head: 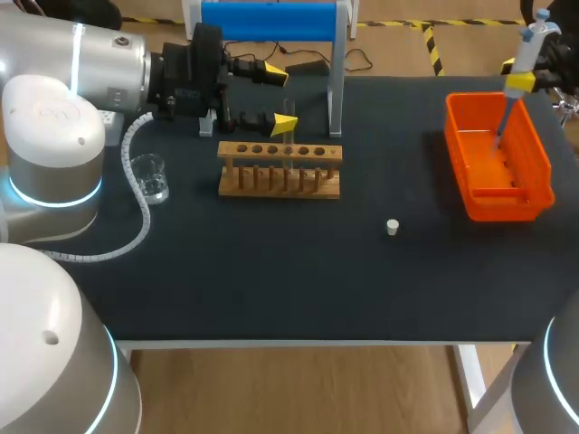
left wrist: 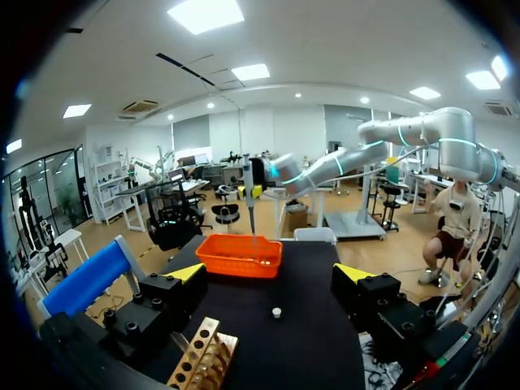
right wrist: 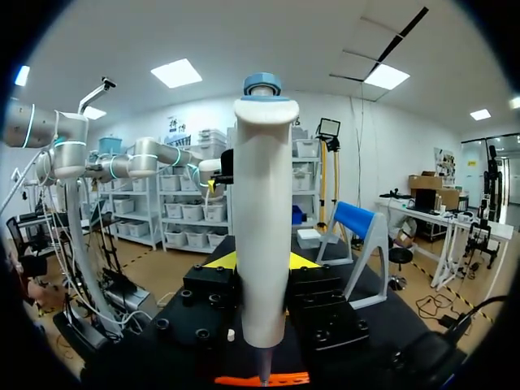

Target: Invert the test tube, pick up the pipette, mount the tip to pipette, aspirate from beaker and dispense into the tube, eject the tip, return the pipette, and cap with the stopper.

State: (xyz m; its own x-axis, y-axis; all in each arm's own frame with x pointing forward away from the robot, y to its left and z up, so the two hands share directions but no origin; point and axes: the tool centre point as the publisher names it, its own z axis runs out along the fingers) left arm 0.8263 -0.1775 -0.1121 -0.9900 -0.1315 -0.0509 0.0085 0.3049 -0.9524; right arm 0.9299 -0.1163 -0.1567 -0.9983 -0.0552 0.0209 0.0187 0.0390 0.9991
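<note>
The right gripper (right wrist: 262, 264) is clenched on the white-bodied, blue-capped plastic pipette (head: 519, 80) and holds it upright. Its long axis runs straight down from the jaws, with the thin end pointing into the open orange plastic bin (head: 470, 194) directly beneath them. Whatever comes next at the tip is, I judge, a vertical move, and this arm is the nearer one. The left gripper (head: 280, 99) is released, fingers wide, just above the wooden test tube rack (head: 280, 181) and well apart from the bin. The small white stopper (head: 393, 227) lies alone on the black tabletop (head: 271, 280), between the two grippers.
</note>
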